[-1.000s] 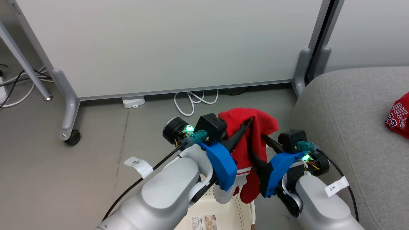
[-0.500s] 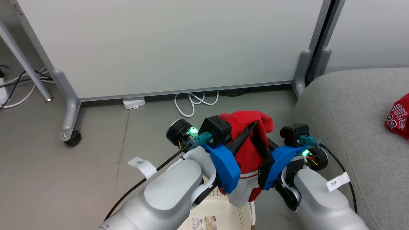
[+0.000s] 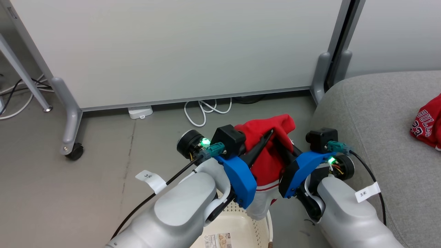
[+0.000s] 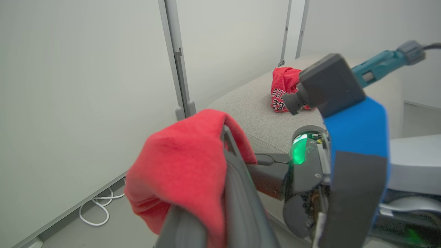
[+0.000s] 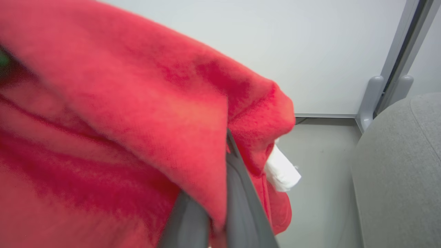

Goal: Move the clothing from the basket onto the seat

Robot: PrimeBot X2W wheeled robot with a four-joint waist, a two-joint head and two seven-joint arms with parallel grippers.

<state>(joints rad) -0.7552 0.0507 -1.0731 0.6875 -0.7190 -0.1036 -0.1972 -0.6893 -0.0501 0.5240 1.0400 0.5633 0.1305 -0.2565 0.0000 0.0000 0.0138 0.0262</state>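
Clothing counts two red pieces. One red garment hangs bunched in the air between the two arms. It is above the far rim of the single basket, which sits at 6 o'clock from it in the head view. A whitish part of it, below a white stripe, dangles down to that rim.

The left tool has its fingers pressed together, pinching the cloth, which drapes over them in the left wrist view. The right tool is likewise pressed shut on the same garment, with red fabric folded over its fingers.

The part of the basket's inside that shows holds a printed label.

The second red garment, with white lettering and a 23, lies on the one grey seat at 3 o'clock, well apart from the held piece. The right forearm and the seat's rounded edge lie between them.

On the floor a looped white cable lies at 11 o'clock, a white box at 10 o'clock and a castor at 9 o'clock. Two pale partition panels stand at 12 o'clock.
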